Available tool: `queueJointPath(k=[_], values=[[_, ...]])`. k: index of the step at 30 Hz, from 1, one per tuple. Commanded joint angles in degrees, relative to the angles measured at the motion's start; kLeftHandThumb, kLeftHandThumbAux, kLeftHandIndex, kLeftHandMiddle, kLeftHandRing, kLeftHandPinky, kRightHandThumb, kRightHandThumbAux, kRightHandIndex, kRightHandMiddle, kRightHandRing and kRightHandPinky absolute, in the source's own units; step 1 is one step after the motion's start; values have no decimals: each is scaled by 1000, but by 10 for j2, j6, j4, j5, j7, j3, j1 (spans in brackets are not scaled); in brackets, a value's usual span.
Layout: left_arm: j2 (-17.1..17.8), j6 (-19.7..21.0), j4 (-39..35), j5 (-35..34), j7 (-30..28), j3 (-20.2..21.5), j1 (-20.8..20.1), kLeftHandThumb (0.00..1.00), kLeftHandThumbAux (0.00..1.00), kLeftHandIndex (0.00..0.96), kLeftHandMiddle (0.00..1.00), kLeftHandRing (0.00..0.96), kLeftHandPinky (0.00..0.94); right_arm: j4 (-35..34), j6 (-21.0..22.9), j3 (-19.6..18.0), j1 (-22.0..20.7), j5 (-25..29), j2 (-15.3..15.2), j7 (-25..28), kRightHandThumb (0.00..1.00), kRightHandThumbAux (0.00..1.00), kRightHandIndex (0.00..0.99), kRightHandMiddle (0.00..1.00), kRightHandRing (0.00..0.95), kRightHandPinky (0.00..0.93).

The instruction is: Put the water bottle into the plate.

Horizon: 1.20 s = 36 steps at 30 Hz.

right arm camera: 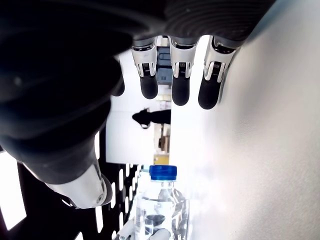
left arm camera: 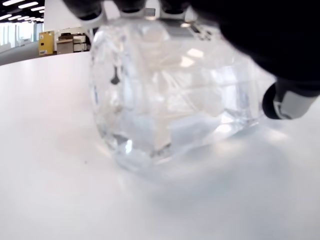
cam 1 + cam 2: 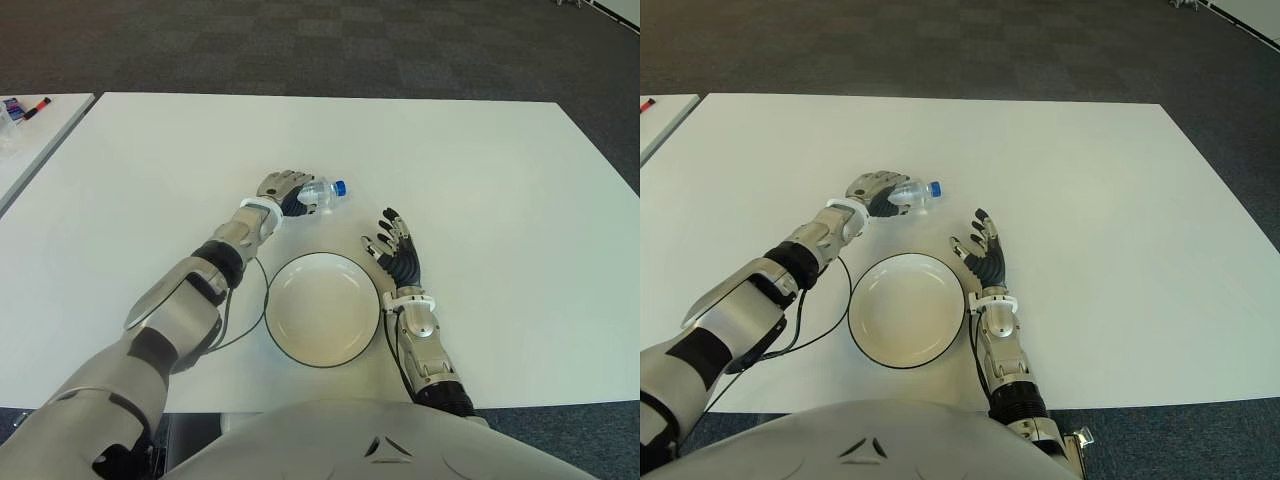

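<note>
The left hand [image 3: 283, 190] was open around the bottle [image 3: 322, 194] at the plate's [image 3: 322, 309] twelve o'clock; the wrist view alone showed it touching the table [image 3: 480, 180], while the right hand [image 3: 397, 250] lay open-fingered.

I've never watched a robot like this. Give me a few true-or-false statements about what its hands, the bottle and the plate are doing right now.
1. The left robot hand is open around the clear plastic water bottle with a blue cap. True.
2. The bottle lies in the round white plate with a dark rim. False: it is on the white table, beyond the plate.
3. The right robot hand holds nothing, fingers spread. True.
4. The bottle has a red cap. False: blue.
</note>
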Motion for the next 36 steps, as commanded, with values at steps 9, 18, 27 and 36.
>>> queueJointPath(k=[9,18,27,36], values=[[-6,-9,50,4,-44,-12,28,426,347,11,70,68,126,16,12,-3,2,2,2,3,332,794,77,97,106,153],[-22,-24,98,-30,-102,11,11,436,347,0,52,47,116,5,17,-1,6,2,3,3,319,793,74,95,104,148],[-27,-20,105,-44,-112,21,11,462,369,0,39,37,108,-7,24,-1,12,3,4,4,313,785,68,95,99,142],[-30,-19,115,-44,-101,19,10,473,371,6,37,32,104,-11,33,-1,13,1,3,2,306,775,66,99,106,155]])
